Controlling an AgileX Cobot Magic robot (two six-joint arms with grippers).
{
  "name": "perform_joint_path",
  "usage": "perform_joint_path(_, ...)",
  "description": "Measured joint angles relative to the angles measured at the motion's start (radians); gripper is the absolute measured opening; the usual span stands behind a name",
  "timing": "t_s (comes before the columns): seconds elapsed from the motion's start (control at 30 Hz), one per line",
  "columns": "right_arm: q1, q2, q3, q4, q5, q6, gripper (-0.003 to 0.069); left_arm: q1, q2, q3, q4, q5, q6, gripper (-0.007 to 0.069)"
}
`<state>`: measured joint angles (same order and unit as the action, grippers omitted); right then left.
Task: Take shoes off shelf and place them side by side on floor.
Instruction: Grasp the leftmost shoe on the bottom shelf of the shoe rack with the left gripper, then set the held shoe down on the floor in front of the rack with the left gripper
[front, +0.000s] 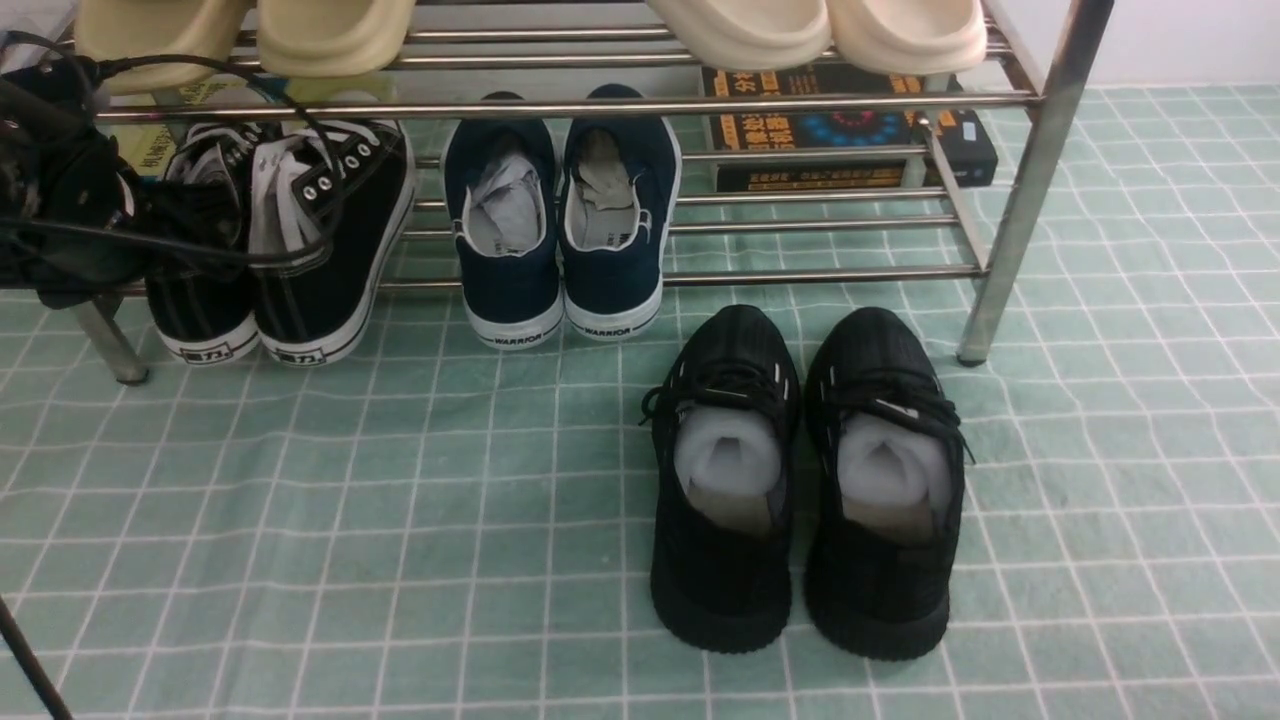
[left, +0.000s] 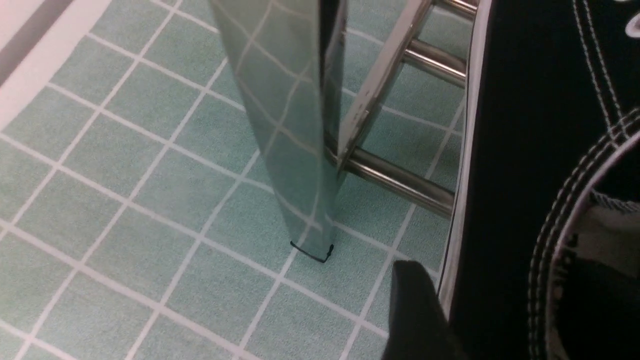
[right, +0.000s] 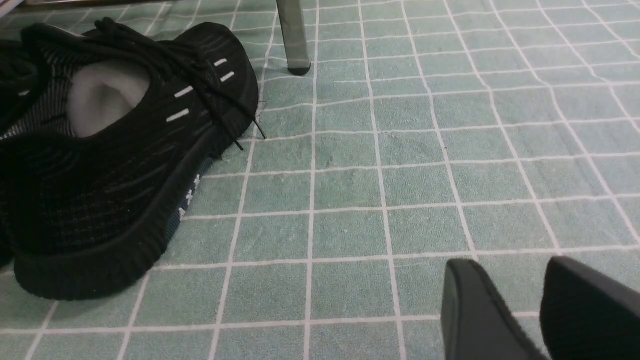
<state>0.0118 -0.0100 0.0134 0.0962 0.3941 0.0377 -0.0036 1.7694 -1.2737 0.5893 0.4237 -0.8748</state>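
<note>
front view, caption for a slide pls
Left gripper at the black canvas sneakers on the metal rack, black knit pair on the green floor

Black canvas lace-up sneakers, side by side on the low rack

Pair of black canvas lace-up sneakers, white laces, metal eyelets, white soles: left shoe (front: 208, 300), right shoe (front: 330, 230). Both on the lower tier, heels toward the camera and jutting past the front bar; pale label with dark characters on each heel. Light stitching on the black canvas. Right shoe slightly slanted, laces bunched pale at its opening. Left shoe partly hidden.

Shelf (front: 820, 104): low rack of shiny metal tubes, two tiers of parallel bars, upright legs standing on the floor.

Floor (front: 400, 560): pale green, grid of thin white lines, slightly rumpled at places.
</note>
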Motion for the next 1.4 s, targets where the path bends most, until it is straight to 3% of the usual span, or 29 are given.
perform_joint_path(0.1,0.0,0.0,0.0,0.0,0.0,0.001,0.0227,0.0,0.0,0.0,0.0,-0.013,-0.005,0.0199)
perform_joint_path(0.13,0.0,0.0,0.0,0.0,0.0,0.001,0.0227,0.0,0.0,0.0,0.0,-0.013,-0.005,0.0185)
perform_joint_path(0.17,0.0,0.0,0.0,0.0,0.0,0.001,0.0227,-0.001,0.001,0.0,-0.001,-0.015,-0.005,0.0074)
perform_joint_path(0.27,0.0,0.0,0.0,0.0,0.0,0.001,0.0227,-0.001,-0.004,0.0,-0.017,-0.001,-0.005,0.0015)
perform_joint_path(0.53,0.0,0.0,0.0,-0.001,0.0,0.001,0.0237,-0.001,-0.172,0.008,-0.072,0.237,0.043,0.0014)
perform_joint_path(0.83,0.0,0.0,0.0,-0.002,0.0,0.001,0.0237,-0.001,-0.478,0.05,-0.24,0.632,0.314,0.0015)
perform_joint_path(1.0,0.0,0.0,0.0,-0.002,0.0,0.001,0.0237,-0.001,-0.538,0.199,-0.261,0.604,0.33,0.0015)
perform_joint_path(1.2,0.0,0.0,0.0,-0.002,0.0,0.001,0.0237,-0.001,-0.548,0.38,-0.27,0.419,0.302,0.0015)
perform_joint_path(1.4,0.0,0.0,0.0,-0.002,0.0,0.001,0.0237,0.0,-0.551,0.462,-0.158,0.277,0.119,0.0015)
